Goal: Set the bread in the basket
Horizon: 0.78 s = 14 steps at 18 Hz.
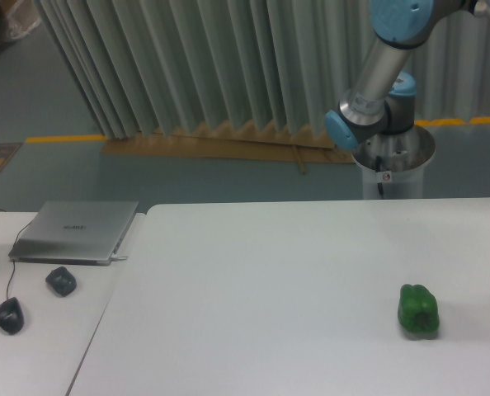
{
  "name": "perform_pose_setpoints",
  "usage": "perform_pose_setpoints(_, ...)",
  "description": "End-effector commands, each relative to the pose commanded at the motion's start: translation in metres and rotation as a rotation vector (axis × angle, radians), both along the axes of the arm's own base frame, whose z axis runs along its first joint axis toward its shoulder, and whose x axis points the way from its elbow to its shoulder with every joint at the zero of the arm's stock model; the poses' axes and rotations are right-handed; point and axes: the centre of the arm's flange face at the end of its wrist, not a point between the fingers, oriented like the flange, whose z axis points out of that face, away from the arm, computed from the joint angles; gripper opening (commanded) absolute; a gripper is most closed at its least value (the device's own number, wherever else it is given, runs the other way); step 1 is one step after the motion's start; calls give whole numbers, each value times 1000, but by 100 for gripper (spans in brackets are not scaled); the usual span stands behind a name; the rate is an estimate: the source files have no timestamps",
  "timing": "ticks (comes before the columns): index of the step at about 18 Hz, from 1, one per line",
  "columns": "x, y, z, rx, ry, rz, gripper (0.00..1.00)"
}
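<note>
Neither the bread nor the basket is in view. Of the robot I see only the arm [375, 74], with its blue joints and grey link, rising from its base behind the table's far right edge and leaving the frame at the top right. The gripper is out of view. A green bell pepper [418, 310] lies on the white table [270, 280] at the right.
A closed grey laptop [76, 232] lies on the adjoining table at the left, with two dark mouse-like objects [61, 280] [9, 315] in front of it. The robot's metal pedestal [393, 165] stands behind the table. Pleated curtains line the back.
</note>
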Motion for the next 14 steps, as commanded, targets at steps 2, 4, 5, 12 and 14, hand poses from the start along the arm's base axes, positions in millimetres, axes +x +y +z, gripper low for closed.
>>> perform_pose_setpoints(2,20,11,5,-1,-3,-30,100)
perform_pose_setpoints(4,37,30,12,5,-7,-65,100)
perform_pose_setpoints(5,45,38,13,-2,-21,-78,100)
perform_pose_setpoints(12,118,77,38,96,-242,-157,100)
perform_pose_setpoints(14,148,85,45,86,-282,-190,100)
